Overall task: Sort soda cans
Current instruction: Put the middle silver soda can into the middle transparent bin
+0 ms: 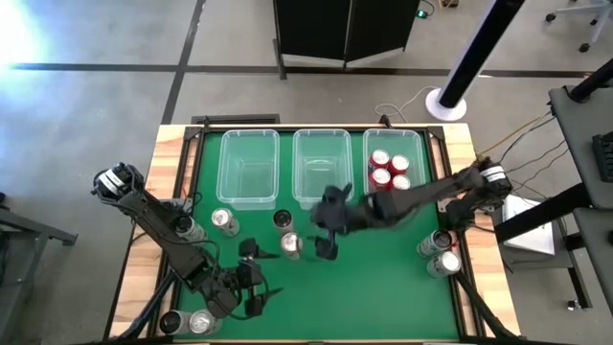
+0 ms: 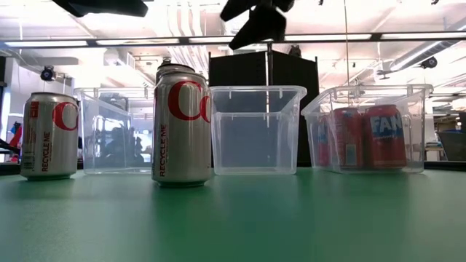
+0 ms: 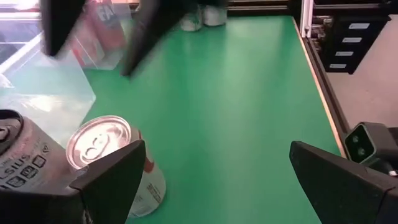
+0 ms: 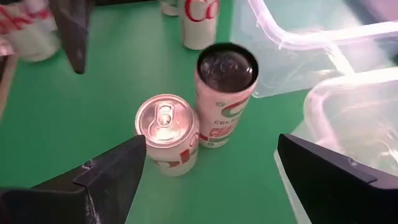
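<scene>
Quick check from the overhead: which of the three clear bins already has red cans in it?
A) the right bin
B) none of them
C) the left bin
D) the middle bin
A. In the high view the red cans sit in the right bin; the left bin and the middle bin hold no cans.

Two dark, jointed arms with silver-white banded collars near their bases; each ends in a black tool, left tool (image 1: 251,287) and right tool (image 1: 326,230), bearing flat, wedge-shaped fingers (image 4: 106,174).
</scene>
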